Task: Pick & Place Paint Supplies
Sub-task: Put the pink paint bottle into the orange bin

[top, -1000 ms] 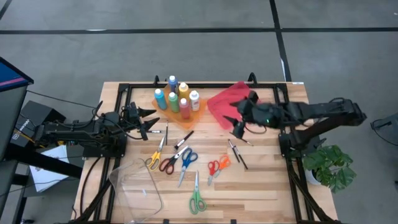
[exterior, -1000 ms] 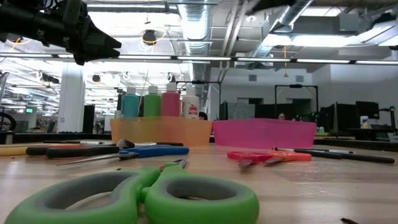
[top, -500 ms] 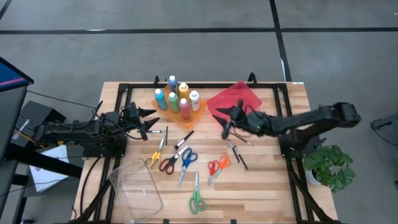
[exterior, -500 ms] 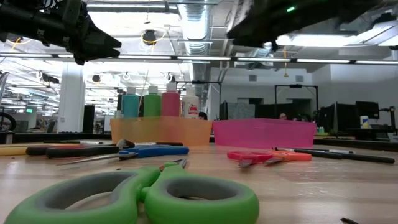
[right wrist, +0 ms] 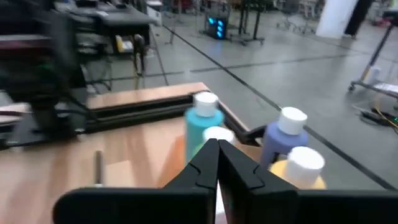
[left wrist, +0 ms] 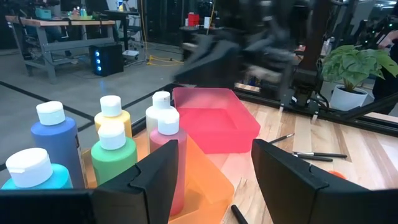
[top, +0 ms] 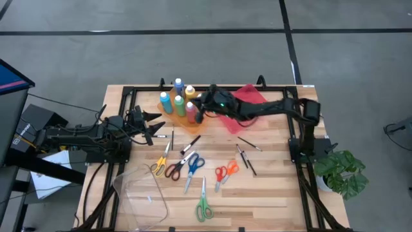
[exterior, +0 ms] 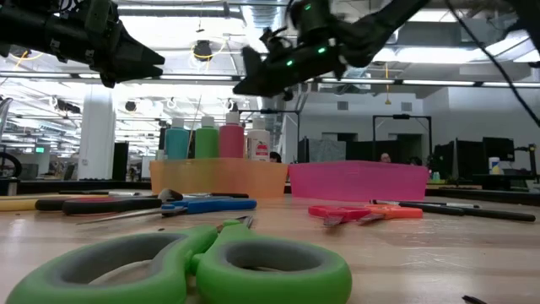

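Six paint bottles (top: pixel 181 101), closed right gripper (top: pixel 196 113) above

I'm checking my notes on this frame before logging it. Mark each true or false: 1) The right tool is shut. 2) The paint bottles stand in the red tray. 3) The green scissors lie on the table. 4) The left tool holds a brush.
1) True: the right tool is shut, above the paint bottles.
2) False: they stand in the orange tray; the red tray is beside it.
3) True: green scissors.
4) False: the left tool is open and empty.
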